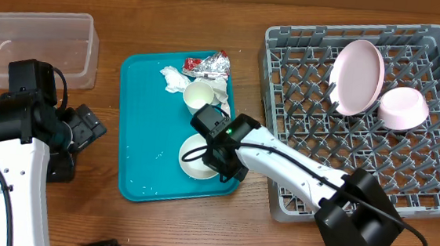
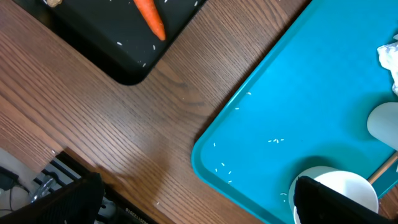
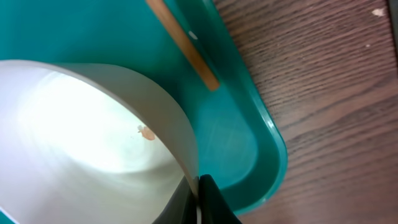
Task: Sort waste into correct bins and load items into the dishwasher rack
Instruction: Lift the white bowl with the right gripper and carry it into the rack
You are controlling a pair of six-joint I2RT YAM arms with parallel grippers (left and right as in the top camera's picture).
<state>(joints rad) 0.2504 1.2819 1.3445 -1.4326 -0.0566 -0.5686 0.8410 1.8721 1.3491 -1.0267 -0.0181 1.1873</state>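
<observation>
The dishwasher rack (image 1: 313, 138) shows free pegs on its side nearest the teal tray (image 1: 144, 133). The small white bowl (image 3: 81, 137) sits in the tray's corner beside the rack. We judge it stiff, light and slick, best held at the rim. Our right gripper (image 3: 198, 186) pinches that rim and must clear the tray lip. Our left gripper (image 2: 199, 202) hangs spread, well apart.

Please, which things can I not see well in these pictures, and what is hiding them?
Black tray: overhead, the left arm covers it; left wrist, the top edge cuts it.
Fork: right wrist shows only the handle; the top edge cuts the rest.
Speck in the bowl: right wrist, too small to identify.
</observation>
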